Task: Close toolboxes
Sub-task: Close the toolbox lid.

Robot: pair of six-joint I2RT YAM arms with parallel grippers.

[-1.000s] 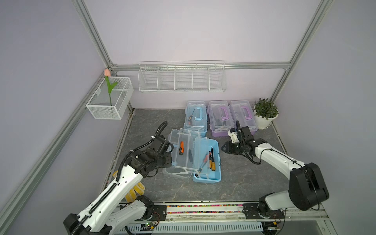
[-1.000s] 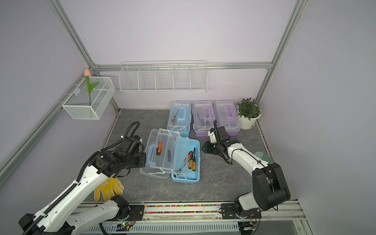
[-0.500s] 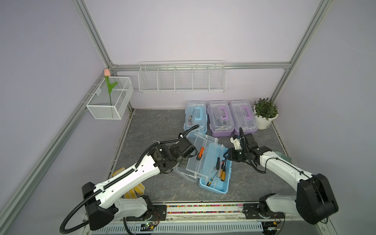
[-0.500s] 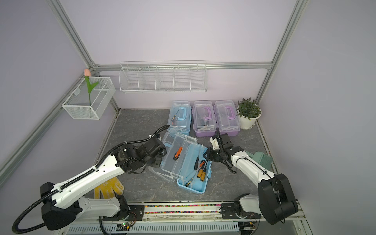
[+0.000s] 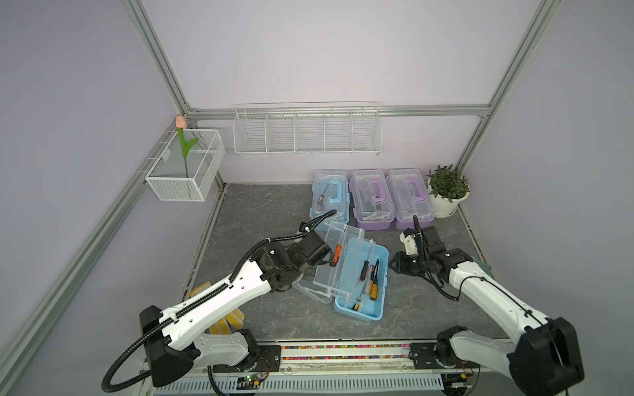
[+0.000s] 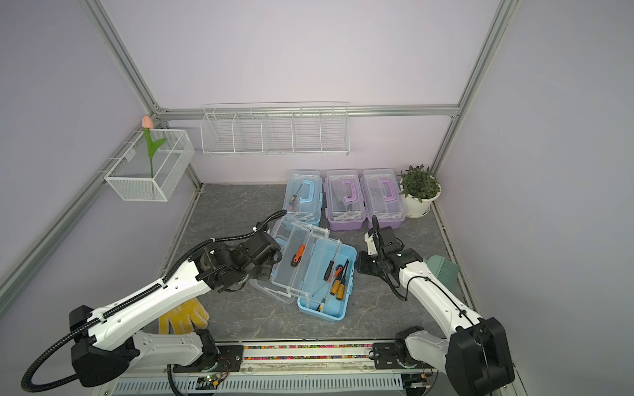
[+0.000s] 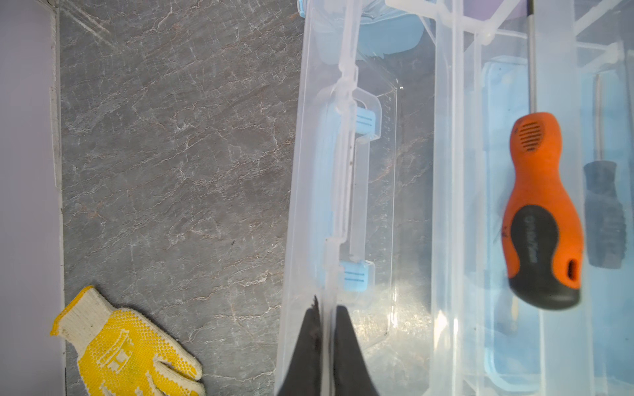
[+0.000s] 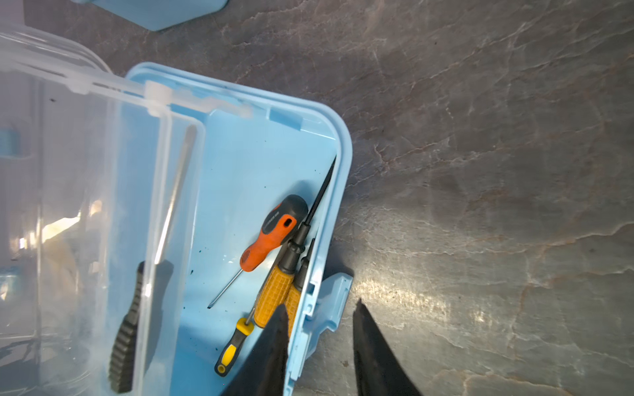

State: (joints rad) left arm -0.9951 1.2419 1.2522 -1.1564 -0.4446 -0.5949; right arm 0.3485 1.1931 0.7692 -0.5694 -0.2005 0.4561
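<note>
Open toolbox (image 5: 372,310), light blue, sits skewed near the middle of the counter (image 5: 267,212), in front of the back row. Its base holds several screwdrivers with yellow, orange and black handles, most bunched against the front wall. Clear tray (image 5: 343,274) stands on its arms over the side of the base nearer the lid and carries one orange-handled screwdriver (image 7: 542,212). Clear lid (image 7: 384,171) lies beyond the tray, away from the base, with its blue handle showing through the plastic.

Left tool (image 7: 326,319): black tips pressed together on the lid's rim, thin clear plastic nipped between them.

Right tool (image 8: 319,325): jaws apart, straddling the base's front wall. One finger (image 8: 274,343) is over the inside of the box above the yellow handles. The other is outside, over bare counter. Light blue latch (image 8: 334,301) hangs outward in the gap, and the outer finger is clear of it. Whether the inner finger touches the wall: cannot tell.

Back row along the far wall, side by side, lids down: back blue toolbox (image 5: 330,195), middle purple toolbox (image 5: 372,199), end purple toolbox (image 5: 408,197). Their latches are too small to read. Potted plant (image 5: 447,187) stands just beside the end one. Yellow glove (image 6: 183,317) lies on the counter beneath the left arm.
</note>
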